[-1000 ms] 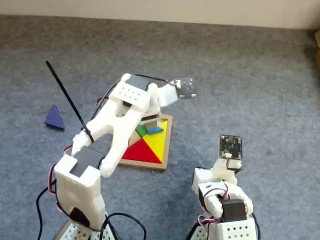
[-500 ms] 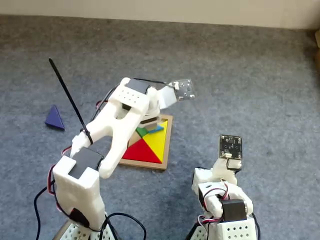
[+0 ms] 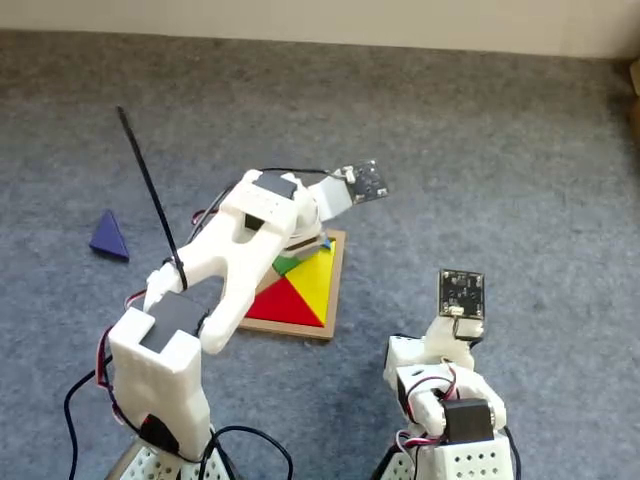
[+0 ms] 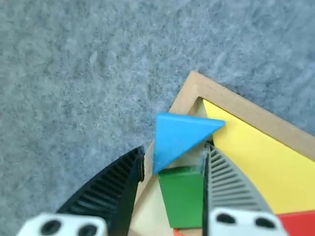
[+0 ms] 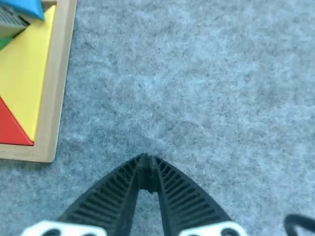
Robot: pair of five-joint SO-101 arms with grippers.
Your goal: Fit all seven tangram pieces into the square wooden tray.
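The left gripper [image 4: 173, 147] is down over the far corner of the tray [image 4: 193, 83], and as far as I can make out its jaws are part open around the blue triangle [image 4: 179, 135], which lies loose. The piece sits skewed, one corner poking out over the wooden rim, the rest above the bare corner pocket, just beside the green piece [image 4: 183, 196] and the yellow triangle [image 4: 256, 157]; so I'd say the step in hand is seating this blue triangle. The red triangle [image 3: 275, 300] lies flat in the near part of the tray, touching the yellow one.

To my eye the next move calls for a small turn and a nudge inward, so that the stray corner clears the rim; then a push down into place.

The right gripper [image 5: 147, 172] hangs over the carpet [image 5: 197, 73] beside the tray, fingers pinched together on nothing. A dark blue triangle [image 3: 108, 236] lies on the carpet well apart from the tray; that one is not yet fitted.
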